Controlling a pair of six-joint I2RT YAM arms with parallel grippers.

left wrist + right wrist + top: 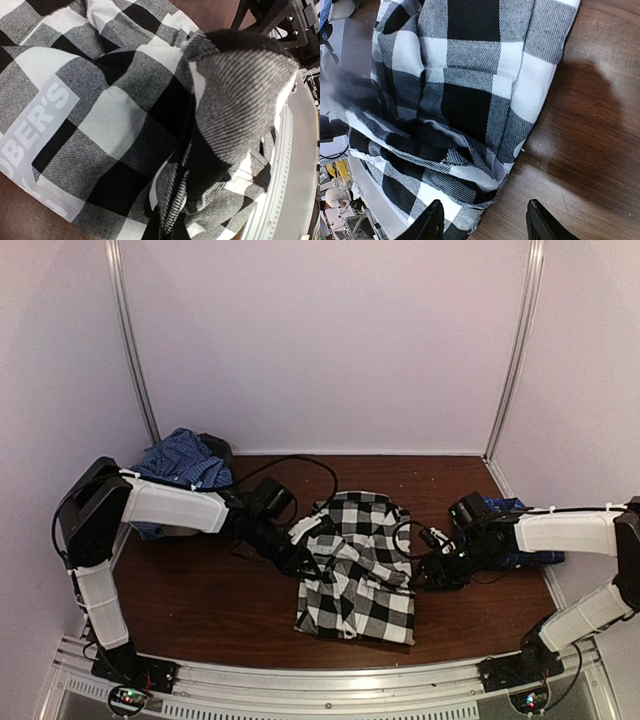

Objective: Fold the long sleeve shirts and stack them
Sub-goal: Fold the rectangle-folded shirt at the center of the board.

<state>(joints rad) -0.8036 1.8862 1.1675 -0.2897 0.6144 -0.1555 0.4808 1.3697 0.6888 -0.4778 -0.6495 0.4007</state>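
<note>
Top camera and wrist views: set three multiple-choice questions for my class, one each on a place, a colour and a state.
1. The checked shirt lies: A) in the middle of the table; B) in the far left corner; C) on the floor.
2. The bundled shirt at the far left is: A) red; B) blue; C) green.
3. The right gripper is: A) shut on a sleeve; B) open; C) out of view.
Answers: 1 A, it covers the wood at the centre; 2 B, blue cloth shows behind the left arm; 3 B, bare wood shows between its fingers.
</note>
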